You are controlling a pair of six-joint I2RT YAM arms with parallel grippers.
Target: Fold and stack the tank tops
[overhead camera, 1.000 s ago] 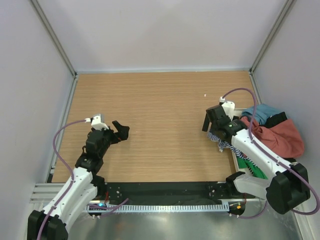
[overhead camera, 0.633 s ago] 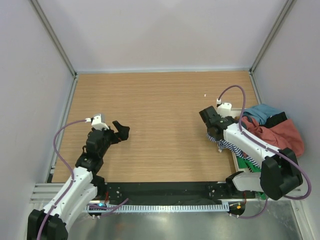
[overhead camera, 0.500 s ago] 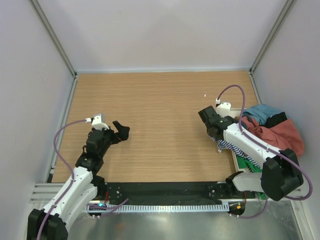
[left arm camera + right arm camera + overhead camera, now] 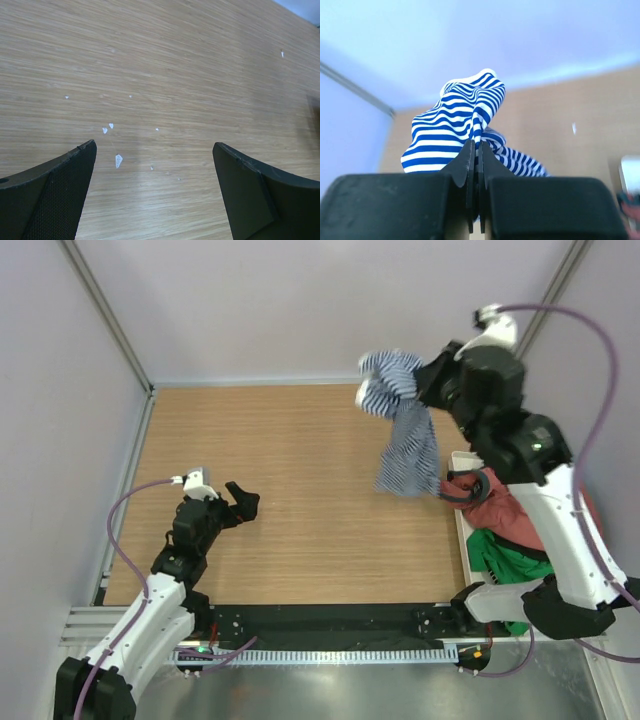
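A navy-and-white striped tank top (image 4: 402,425) hangs high in the air over the right half of the table, bunched at the top. My right gripper (image 4: 425,383) is shut on its upper fold; in the right wrist view the striped tank top (image 4: 457,120) is pinched between the closed fingers of the right gripper (image 4: 476,145). A rust-red tank top (image 4: 505,510) lies in the pile at the right edge, partly hidden by the arm. My left gripper (image 4: 243,500) rests low at the left, open and empty; in the left wrist view the left gripper (image 4: 152,152) frames bare wood.
A green cloth (image 4: 505,558) lies in the pile by the right wall, under the red one. Small white scraps (image 4: 118,160) dot the wooden table (image 4: 290,470). Grey walls enclose the table on three sides.
My right gripper shut on the striped tank top at the pile and lifted it high, up and toward the back. The left arm stayed still.
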